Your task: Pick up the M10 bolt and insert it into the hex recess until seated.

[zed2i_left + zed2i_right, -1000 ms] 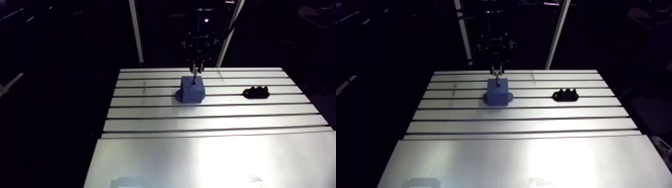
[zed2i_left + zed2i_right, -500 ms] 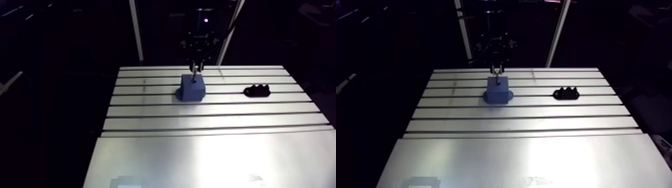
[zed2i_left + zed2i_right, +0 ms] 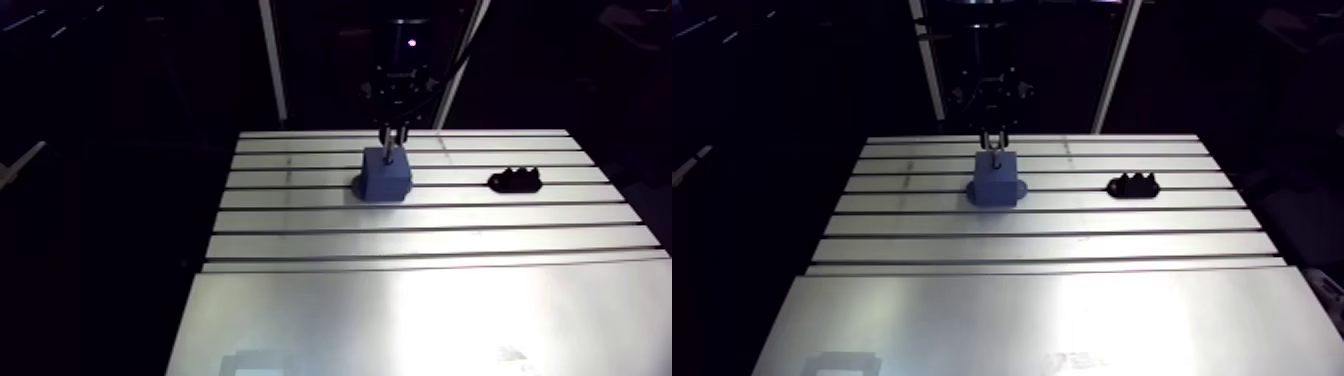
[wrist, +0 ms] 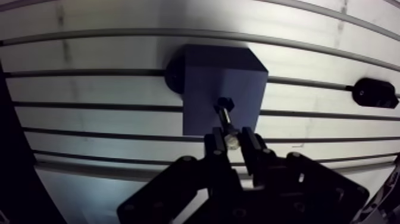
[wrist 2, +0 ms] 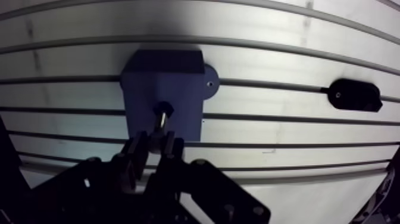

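A blue block (image 4: pixel 208 77) stands bolted to the slotted table (image 3: pixel 420 240), at its far side. Its top face has a small dark hex recess (image 4: pixel 224 103). My gripper (image 4: pixel 233 139) hangs just above the block and is shut on the M10 bolt (image 4: pixel 228 124). The bolt's silver shank runs from between the fingertips (image 4: pixel 215 142) down to the recess, and its lower end sits in or at the recess mouth. How deep it reaches is hidden. In the arm view the gripper (image 3: pixel 394 138) stands right over the block (image 3: pixel 386 180).
A small black fixture (image 3: pixel 514 179) lies on the table to the right of the block, seen beside the gripper in the wrist view as the same fixture (image 4: pixel 375 92). Several T-slots run across the table. A smooth plate (image 3: pixel 420 320) covers the near part.
The arm view has shifted slightly with the camera. The gripper with the bolt has come a little lower toward the block's top. The block and the black fixture stay in place.
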